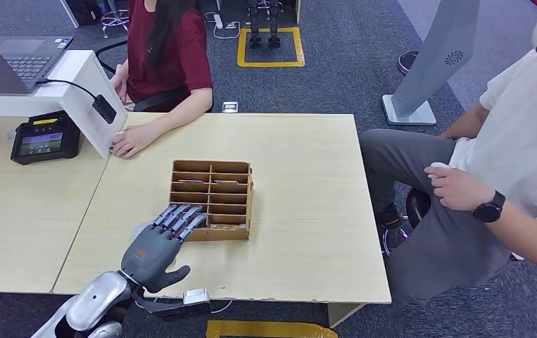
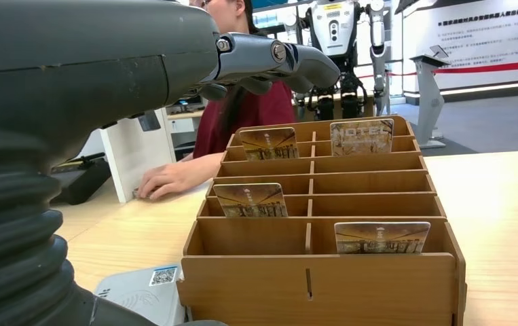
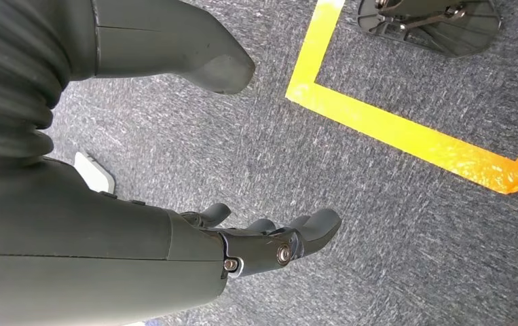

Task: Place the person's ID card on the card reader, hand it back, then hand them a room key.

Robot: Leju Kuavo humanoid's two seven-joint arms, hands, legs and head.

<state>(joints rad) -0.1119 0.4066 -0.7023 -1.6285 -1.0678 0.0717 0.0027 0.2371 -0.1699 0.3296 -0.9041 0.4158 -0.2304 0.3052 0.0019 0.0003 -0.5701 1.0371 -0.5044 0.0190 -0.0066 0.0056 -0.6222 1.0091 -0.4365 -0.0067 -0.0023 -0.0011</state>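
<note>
Key cards (image 2: pixel 382 237) sit untaken in rack (image 1: pixel 212 201) — left hand (image 1: pixel 158 243) empty, fingers spread, at rack's 8 o'clock; right hand (image 3: pixel 269 244) hangs empty — key handover looks pending.

A light wooden counter (image 1: pixel 307 162) stood on blue-grey carpet (image 1: pixel 336 84). At its far left, a laptop (image 1: pixel 12 60) sat on a white stand (image 1: pixel 86 98), with a black payment terminal (image 1: pixel 43 137) beside it. A person in a dark red top (image 1: pixel 170 53) sat behind the counter; another in white (image 1: pixel 519 141) sat to the right. Yellow floor tape (image 1: pixel 271 48) marked a square on the carpet.
</note>
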